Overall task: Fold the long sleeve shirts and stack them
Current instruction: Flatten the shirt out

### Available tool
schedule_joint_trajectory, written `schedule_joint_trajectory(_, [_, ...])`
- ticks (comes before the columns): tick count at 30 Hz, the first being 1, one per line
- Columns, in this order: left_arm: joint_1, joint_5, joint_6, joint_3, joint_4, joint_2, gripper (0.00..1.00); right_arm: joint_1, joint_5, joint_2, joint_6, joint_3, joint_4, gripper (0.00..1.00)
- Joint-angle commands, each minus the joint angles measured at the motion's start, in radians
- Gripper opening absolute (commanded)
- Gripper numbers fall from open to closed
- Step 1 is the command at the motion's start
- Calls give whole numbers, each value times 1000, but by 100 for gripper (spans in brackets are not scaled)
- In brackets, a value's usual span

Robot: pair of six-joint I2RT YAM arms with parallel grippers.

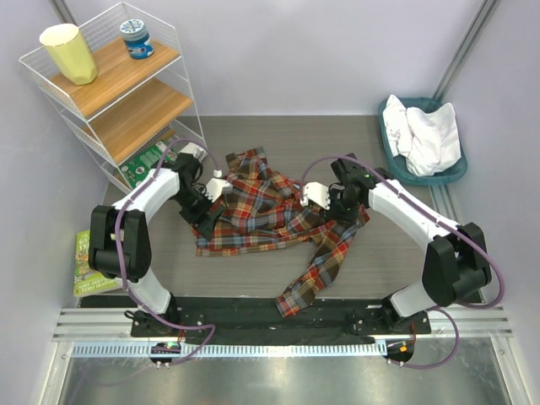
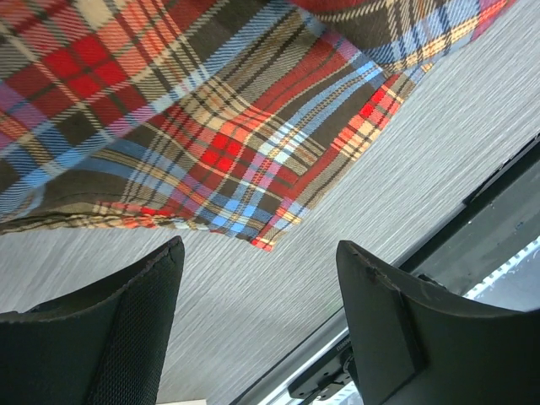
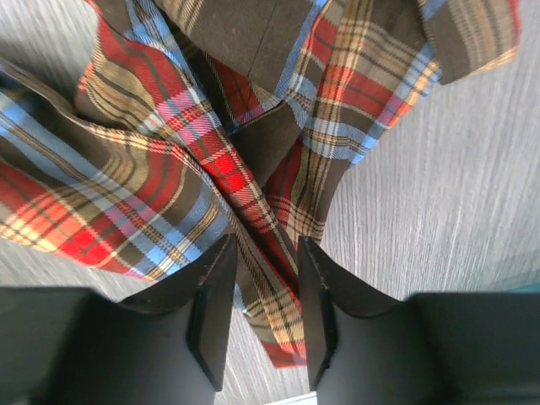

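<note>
The plaid long sleeve shirt (image 1: 261,211) lies crumpled mid-table, one sleeve trailing toward the near edge. My left gripper (image 1: 205,219) hovers open at the shirt's left side. In the left wrist view its fingers (image 2: 260,245) hold nothing, and the plaid hem corner (image 2: 253,240) lies just beyond them on bare table. My right gripper (image 1: 327,221) is at the shirt's right side. There a fold of plaid (image 3: 270,253) runs between its narrowly parted fingers (image 3: 266,240), and the jaws are not pressed together. The white long sleeve shirt (image 1: 430,139) is bunched in the teal basket (image 1: 422,179) at the back right.
A white wire shelf (image 1: 126,93) stands at the back left with a yellow cup (image 1: 69,52) and a blue-lidded jar (image 1: 136,38). Green packets (image 1: 145,162) sit at its foot. A green book (image 1: 84,261) lies at the table's left edge. A black strip (image 1: 278,314) runs along the near edge.
</note>
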Motion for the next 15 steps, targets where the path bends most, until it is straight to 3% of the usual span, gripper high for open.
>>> schedule_joint_trajectory(1, [2,26,-4,-15,4,-42,73,7,50,10,-76,-17,6,38])
schedule_joint_trajectory(5, [2,9,3,-22,11,-40,73,7,53,-45,-93,-78,-18,33])
schedule_joint_trajectory(9, [7,3,7,-25,15,-33,70,7,63,-110,-93,-94,-59,20])
schedule_joint_trajectory(14, [11,-3,7,-33,22,-20,66,7,58,-225,-105,-118,-121,15])
schedule_joint_trajectory(15, [11,-5,9,-36,24,-17,65,7,57,-238,-110,-124,-129,8])
